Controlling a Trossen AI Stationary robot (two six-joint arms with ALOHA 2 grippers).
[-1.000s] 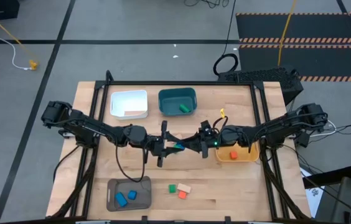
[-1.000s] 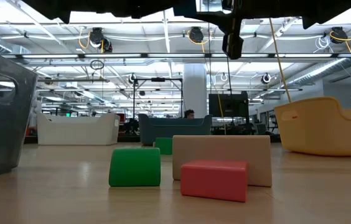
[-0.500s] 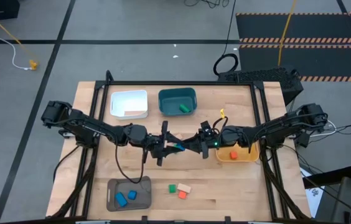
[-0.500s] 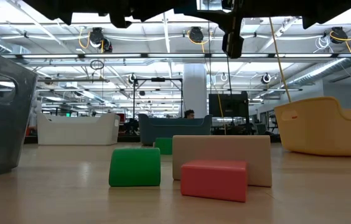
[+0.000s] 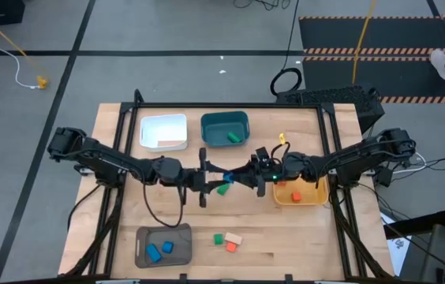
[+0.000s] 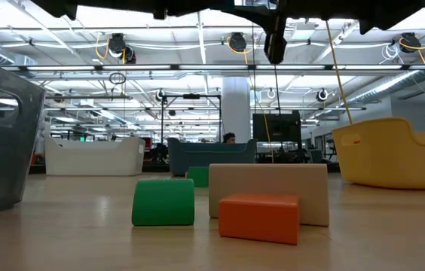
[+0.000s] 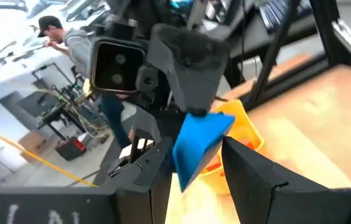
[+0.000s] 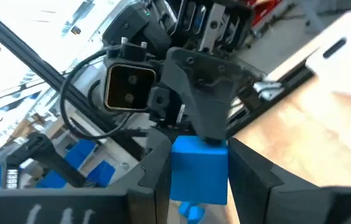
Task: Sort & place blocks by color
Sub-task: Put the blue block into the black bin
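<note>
Both arms meet above the table's middle around one blue block point(image 5: 226, 181). My left gripper point(image 5: 219, 183) reaches in from the table's left, and its wrist view shows its fingers point(image 7: 197, 180) either side of the block point(image 7: 200, 149). My right gripper point(image 5: 233, 181) comes from the right and is shut on the same block point(image 8: 199, 171). A green block point(image 5: 222, 190) lies on the table just below them. Near the front edge rest a green block point(image 5: 218, 238), a tan block point(image 5: 234, 237) and a red-orange block point(image 5: 231, 247). My left gripper pinches the blue block's side faces point(image 7: 185, 165) between its two fingers, level, from the table's left; the block is lifted clear and sits tilted. My right gripper pinches the block's opposite end point(image 8: 182, 180) between its two fingers, level, from the table's right, clear of the table.
White bin point(image 5: 150, 126) and teal bin point(image 5: 211, 130) stand at the far edge, the teal one holding a green block point(image 5: 234, 138). Yellow bin point(image 5: 317, 197) at the right holds a red-orange block. Grey bin point(image 5: 140, 241) at the near left holds two blue blocks.
Both grippers, joined at the blue block, have risen slightly and shifted a little toward the far edge. The blocks on the table have stayed put.
</note>
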